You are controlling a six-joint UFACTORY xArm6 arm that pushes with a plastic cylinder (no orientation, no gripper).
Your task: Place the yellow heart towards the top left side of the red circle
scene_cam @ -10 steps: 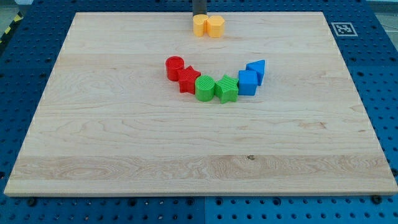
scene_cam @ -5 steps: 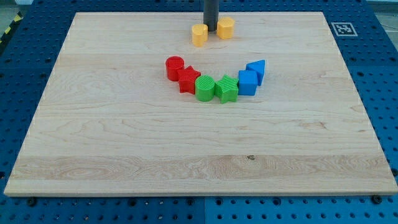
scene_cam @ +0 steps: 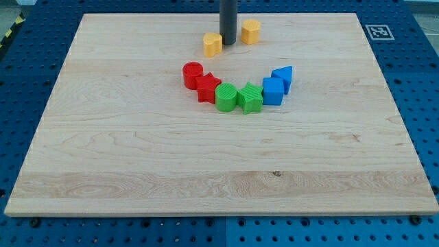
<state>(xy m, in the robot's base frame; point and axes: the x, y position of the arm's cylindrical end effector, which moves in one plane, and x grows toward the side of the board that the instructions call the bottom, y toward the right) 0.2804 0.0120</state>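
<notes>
The yellow heart [scene_cam: 213,44] lies near the view's top, above and a little right of the red circle [scene_cam: 193,73]. My tip [scene_cam: 228,44] stands just right of the yellow heart, touching or nearly touching it. A second yellow block [scene_cam: 250,31] sits to the right of the rod, apart from it. The red circle is the left end of a curved row of blocks.
The curved row runs from the red circle through a red star [scene_cam: 208,88], a green cylinder [scene_cam: 226,97], a green star [scene_cam: 250,98], a blue cube [scene_cam: 273,90] and a blue triangle [scene_cam: 283,76]. A marker tag [scene_cam: 378,31] sits at the board's top right corner.
My tip has pushed between the two yellow blocks, splitting them. The yellow heart has slid left and down toward the red circle. The other yellow block stays at the right.
</notes>
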